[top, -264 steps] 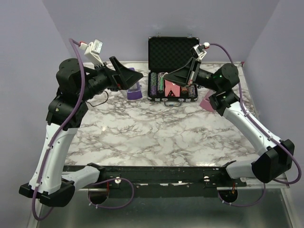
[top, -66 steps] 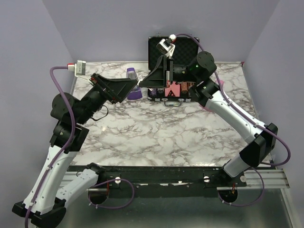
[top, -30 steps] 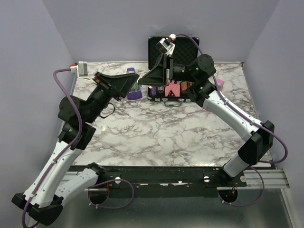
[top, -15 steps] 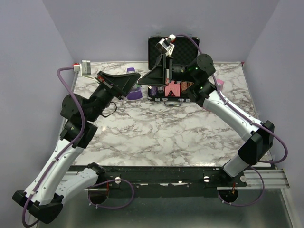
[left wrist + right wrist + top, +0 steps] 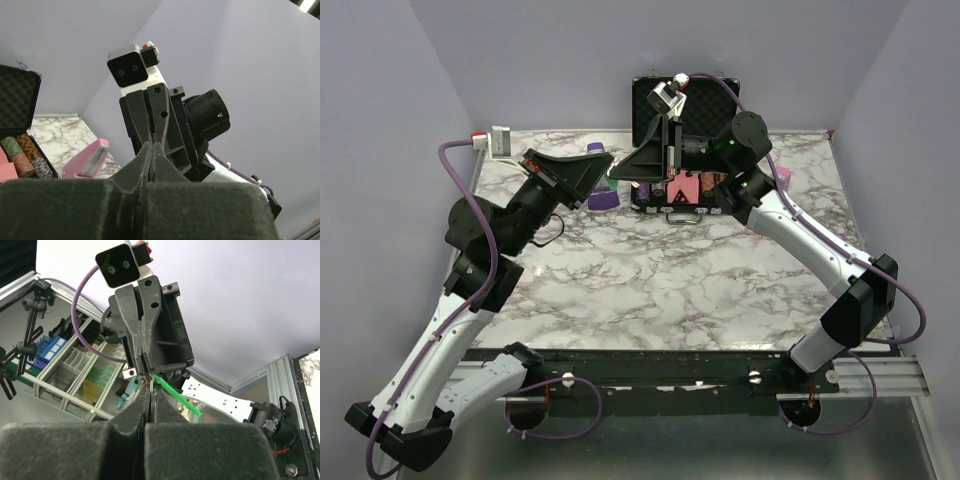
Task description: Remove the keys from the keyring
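Your left gripper [image 5: 143,371] and right gripper [image 5: 150,402] meet tip to tip in the air, left pinched on the keyring [image 5: 176,394], right apparently on the keys [image 5: 151,385]. Pull crookedly and either grip may slip, dropping everything.

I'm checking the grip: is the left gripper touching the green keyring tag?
Touching. In the right wrist view, the green tag sits pinched by one end between the shut fingertips of the left gripper.
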Controlling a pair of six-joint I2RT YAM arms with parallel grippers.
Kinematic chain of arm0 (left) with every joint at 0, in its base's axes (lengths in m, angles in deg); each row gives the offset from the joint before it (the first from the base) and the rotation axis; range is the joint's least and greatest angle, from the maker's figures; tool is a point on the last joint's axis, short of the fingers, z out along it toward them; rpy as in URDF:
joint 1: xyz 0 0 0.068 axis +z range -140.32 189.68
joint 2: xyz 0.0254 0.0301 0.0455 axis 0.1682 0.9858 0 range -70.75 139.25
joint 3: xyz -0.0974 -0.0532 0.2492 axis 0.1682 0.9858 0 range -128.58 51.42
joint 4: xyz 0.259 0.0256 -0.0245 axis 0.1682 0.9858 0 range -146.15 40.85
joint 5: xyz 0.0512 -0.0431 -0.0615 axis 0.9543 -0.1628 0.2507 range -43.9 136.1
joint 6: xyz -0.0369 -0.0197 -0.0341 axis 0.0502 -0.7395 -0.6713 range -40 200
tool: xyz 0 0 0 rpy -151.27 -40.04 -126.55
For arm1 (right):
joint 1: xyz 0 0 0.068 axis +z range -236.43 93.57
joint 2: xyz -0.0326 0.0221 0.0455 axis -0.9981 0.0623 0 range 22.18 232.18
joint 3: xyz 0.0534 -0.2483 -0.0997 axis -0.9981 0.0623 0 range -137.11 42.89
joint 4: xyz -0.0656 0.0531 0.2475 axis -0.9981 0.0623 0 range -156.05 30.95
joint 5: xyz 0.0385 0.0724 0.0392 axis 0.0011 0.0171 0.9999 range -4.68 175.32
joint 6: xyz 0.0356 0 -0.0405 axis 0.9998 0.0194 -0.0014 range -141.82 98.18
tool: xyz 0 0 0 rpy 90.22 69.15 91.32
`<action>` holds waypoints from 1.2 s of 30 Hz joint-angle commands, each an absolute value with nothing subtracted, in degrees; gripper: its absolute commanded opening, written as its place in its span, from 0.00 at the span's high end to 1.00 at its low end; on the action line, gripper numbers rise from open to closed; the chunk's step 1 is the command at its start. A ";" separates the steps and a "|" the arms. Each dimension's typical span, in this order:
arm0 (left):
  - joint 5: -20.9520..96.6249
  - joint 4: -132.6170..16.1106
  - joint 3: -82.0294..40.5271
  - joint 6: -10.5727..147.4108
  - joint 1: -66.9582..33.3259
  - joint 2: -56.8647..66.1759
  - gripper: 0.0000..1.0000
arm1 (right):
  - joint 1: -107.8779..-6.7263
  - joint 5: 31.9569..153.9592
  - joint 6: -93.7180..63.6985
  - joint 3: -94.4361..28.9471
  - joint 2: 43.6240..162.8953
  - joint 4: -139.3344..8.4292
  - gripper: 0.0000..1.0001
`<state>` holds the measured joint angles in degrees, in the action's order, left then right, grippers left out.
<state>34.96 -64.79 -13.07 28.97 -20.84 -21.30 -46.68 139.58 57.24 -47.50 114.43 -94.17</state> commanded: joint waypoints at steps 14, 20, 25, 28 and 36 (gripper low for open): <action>26.15 -52.11 -18.81 35.44 -21.17 -20.56 1.00 | -46.53 142.62 49.46 -51.42 113.85 -83.54 0.99; 24.66 -50.09 -19.94 36.05 -21.17 -20.13 1.00 | -46.53 143.41 49.19 -51.42 113.50 -82.84 0.99; 20.53 -46.58 -23.19 37.11 -21.08 -18.02 1.00 | -46.53 144.46 48.31 -51.94 113.50 -81.43 0.99; 17.80 -43.50 -25.39 37.98 -21.17 -16.26 1.00 | -46.53 144.99 48.14 -51.86 113.32 -81.08 0.99; 14.81 -39.19 -27.59 39.48 -21.17 -15.03 1.00 | -46.53 146.31 48.05 -52.03 113.50 -80.20 0.99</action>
